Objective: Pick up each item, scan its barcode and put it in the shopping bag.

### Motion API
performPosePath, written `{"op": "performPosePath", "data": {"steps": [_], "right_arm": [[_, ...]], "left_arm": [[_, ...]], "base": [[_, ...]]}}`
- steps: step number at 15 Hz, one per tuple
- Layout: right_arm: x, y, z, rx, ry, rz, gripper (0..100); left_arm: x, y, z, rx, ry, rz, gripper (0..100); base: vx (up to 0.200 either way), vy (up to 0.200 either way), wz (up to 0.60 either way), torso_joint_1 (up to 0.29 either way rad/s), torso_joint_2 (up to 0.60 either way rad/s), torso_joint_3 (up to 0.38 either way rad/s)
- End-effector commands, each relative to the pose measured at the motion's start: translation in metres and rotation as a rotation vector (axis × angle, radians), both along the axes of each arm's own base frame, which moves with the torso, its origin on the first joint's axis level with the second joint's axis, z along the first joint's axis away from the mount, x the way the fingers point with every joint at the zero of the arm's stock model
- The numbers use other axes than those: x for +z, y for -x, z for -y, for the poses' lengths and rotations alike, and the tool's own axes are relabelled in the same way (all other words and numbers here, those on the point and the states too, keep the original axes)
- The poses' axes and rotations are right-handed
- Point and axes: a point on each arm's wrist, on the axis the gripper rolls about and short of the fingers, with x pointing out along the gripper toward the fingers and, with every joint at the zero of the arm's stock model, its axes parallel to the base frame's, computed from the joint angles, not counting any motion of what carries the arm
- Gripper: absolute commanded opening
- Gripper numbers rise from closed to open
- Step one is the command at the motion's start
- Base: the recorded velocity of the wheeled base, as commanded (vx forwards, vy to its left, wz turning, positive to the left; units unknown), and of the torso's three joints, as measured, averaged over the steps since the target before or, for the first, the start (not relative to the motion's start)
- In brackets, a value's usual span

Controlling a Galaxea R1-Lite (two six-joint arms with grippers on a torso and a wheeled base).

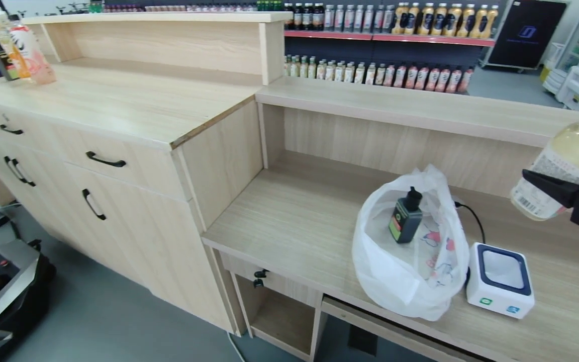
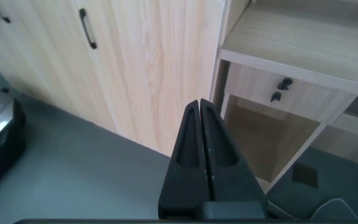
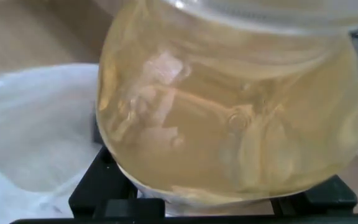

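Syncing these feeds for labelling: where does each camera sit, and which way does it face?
Head view: on the robot's head, facing forward and down at the counter, shopping bag and scanner; the right gripper holds a bottle at its right edge.
Left wrist view: on the left arm, facing down along the shut left gripper to the floor and cabinet front.
Right wrist view: on the right arm, facing past the bottle toward the shopping bag.
Shared: bottle and shopping bag, in head and right wrist views.

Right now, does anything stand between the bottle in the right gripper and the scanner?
Nothing visible does. The right gripper holds the bottle in open air above the counter; the scanner lies lower, and the shopping bag stands beside it.
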Motion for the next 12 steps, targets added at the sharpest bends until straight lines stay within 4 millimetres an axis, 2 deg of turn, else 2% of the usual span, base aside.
{"op": "performPosePath", "data": {"steps": [1, 6, 9, 12], "right_arm": [[0.004, -0.004, -0.015, 0.095, -0.035, 0.002, 0], [-0.004, 0.0, -0.028, 0.262, -0.104, -0.062, 0], [-0.038, -0.009, -0.023, 0.231, -0.138, -0.221, 0], [-0.06, -0.015, -0.019, 0.21, -0.153, -0.341, 0]], "left_arm": [[0.0, 0.0, 0.0, 0.0, 0.0, 0.0, 0], [0.0, 0.0, 0.0, 0.0, 0.0, 0.0, 0], [0.0, 0.0, 0.0, 0.0, 0.0, 0.0, 0], [0.0, 0.0, 0.0, 0.0, 0.0, 0.0, 0]], "base": [[0.0, 0.0, 0.0, 0.0, 0.0, 0.0], [0.0, 0.0, 0.0, 0.0, 0.0, 0.0], [0.0, 0.0, 0.0, 0.0, 0.0, 0.0], [0.0, 0.0, 0.0, 0.0, 0.0, 0.0]]}}
